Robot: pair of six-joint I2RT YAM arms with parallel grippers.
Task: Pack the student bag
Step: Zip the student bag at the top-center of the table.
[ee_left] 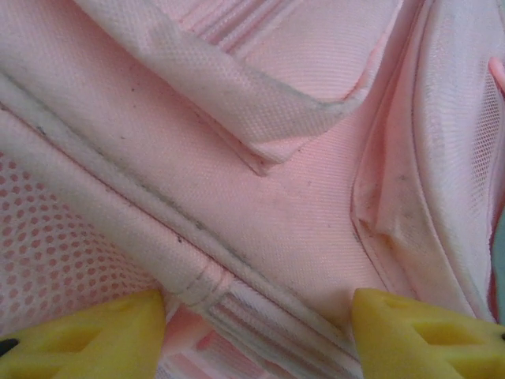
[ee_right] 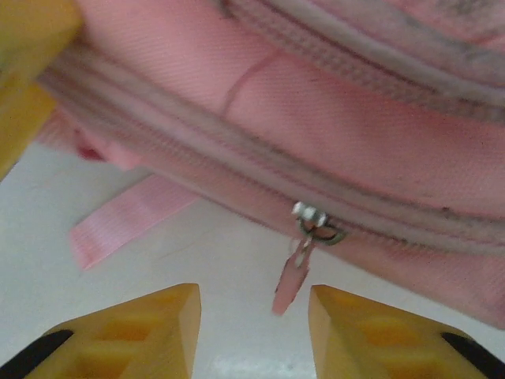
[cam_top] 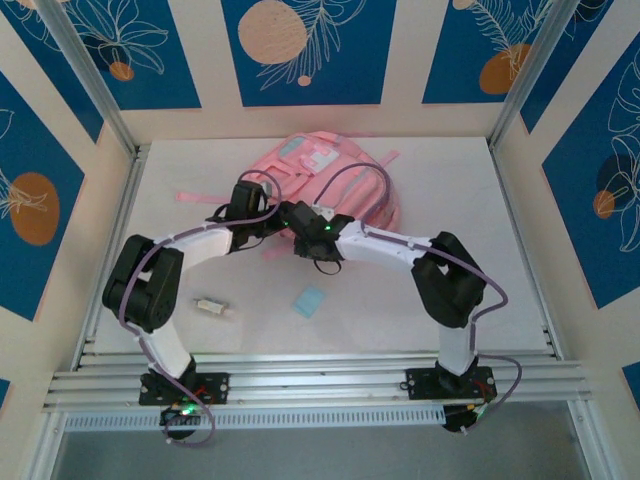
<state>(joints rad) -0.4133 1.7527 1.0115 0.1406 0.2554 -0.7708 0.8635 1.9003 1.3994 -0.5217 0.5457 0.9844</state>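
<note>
The student bag (cam_top: 330, 175), a large pink backpack, lies flat at the back middle of the table. My left gripper (cam_top: 268, 226) is down on its near left part. In the left wrist view its yellow fingers stand wide apart, open (ee_left: 256, 335), over a piped seam and zip of the bag (ee_left: 300, 197). My right gripper (cam_top: 297, 232) is at the bag's near edge. Its fingers (ee_right: 254, 328) are open, with the pink zip pull (ee_right: 290, 284) hanging between the tips and touching neither. The pull hangs from a metal slider (ee_right: 314, 219) on the bag's zip (ee_right: 355, 134).
A small white tube (cam_top: 212, 307) and a pale blue flat piece (cam_top: 310, 301) lie on the near table. A pink strap (cam_top: 200, 197) trails left of the bag; another strap end (ee_right: 118, 225) lies on the white table. Metal posts and walls enclose the table.
</note>
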